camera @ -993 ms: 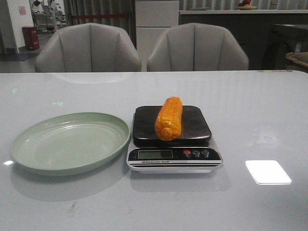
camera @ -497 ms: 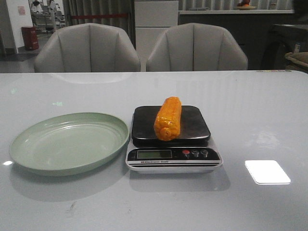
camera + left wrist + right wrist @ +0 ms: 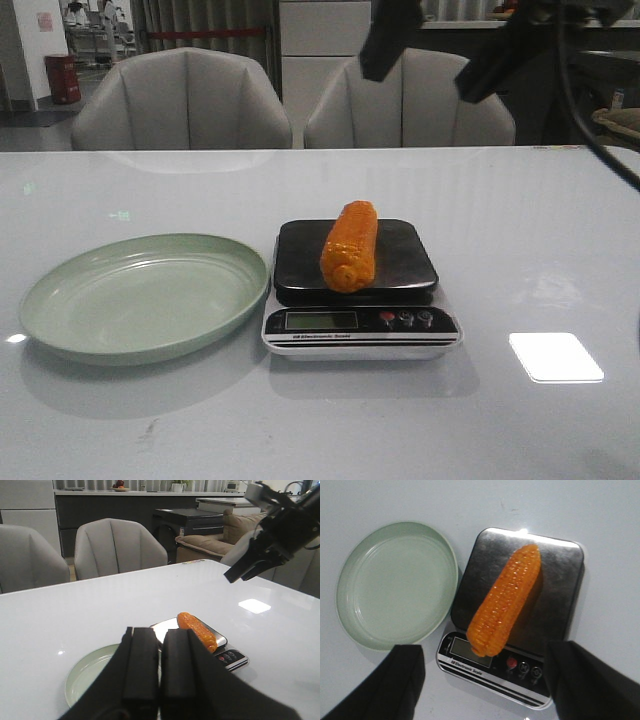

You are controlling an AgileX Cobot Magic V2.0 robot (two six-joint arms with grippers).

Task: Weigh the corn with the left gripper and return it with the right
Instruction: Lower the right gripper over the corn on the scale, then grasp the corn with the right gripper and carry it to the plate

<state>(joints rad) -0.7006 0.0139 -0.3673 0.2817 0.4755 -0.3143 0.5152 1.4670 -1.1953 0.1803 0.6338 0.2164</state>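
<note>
- The right tool [image 3: 430,45] hangs high above the scale [image 3: 360,300], its fingers [image 3: 585,680] spread wide, with the corn [image 3: 506,600] lying directly below between them.
- The left tool [image 3: 157,665] is pressed closed on nothing, well back from the corn — the cob lies beyond its tips.
- A green plate [image 3: 145,295] sits just beside the scale on the glossy white surface [image 3: 540,240]; grey chairs [image 3: 185,100] stand behind.
- The corn is orange-yellow, husk-free, with neat kernel rows, lying lengthwise across the dark platform.

The corn [image 3: 350,246] is laid on the scale [image 3: 360,290], beside a green plate [image 3: 140,297]; the right gripper [image 3: 438,45] (fingers spread) is seen above.
</note>
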